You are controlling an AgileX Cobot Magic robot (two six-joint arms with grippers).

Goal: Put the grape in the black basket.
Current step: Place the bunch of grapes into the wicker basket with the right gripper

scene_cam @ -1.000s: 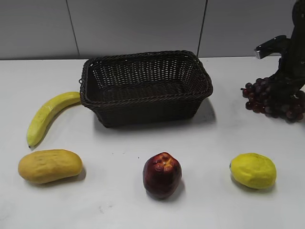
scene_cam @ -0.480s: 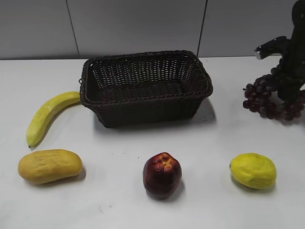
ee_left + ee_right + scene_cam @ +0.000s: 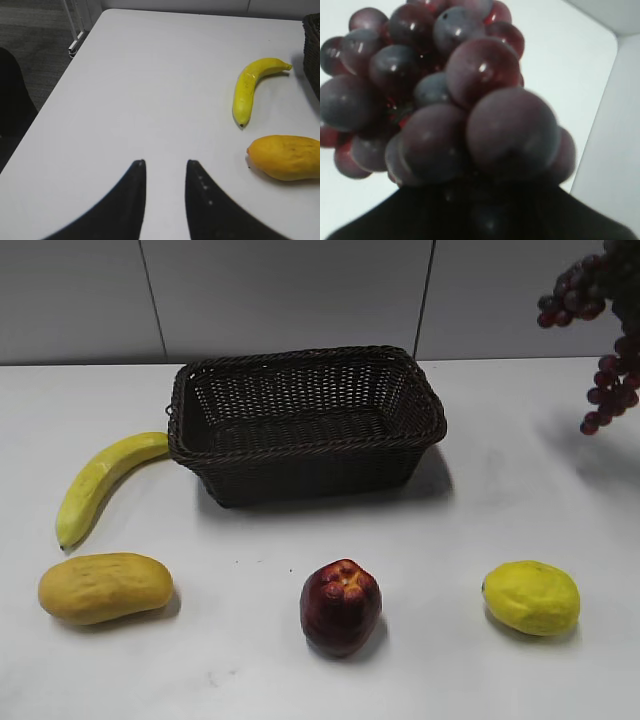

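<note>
Basket [image 3: 305, 420] sits toward the back edge of the table [image 3: 480, 510], about mid-width. Banana [image 3: 100, 480] is just off its left side, nearly touching. Along the front edge, left to right: mango [image 3: 104, 587], apple [image 3: 340, 606], lemon [image 3: 531, 597]. The grape bunch [image 3: 605, 330] hangs in the air above the back right corner, well right of the basket.

1 basket [image 3: 300, 455], 1 grape bunch [image 3: 605, 340], 1 banana [image 3: 100, 483], 1 mango [image 3: 105, 587], 1 apple [image 3: 340, 607], 1 lemon [image 3: 531, 597].
</note>
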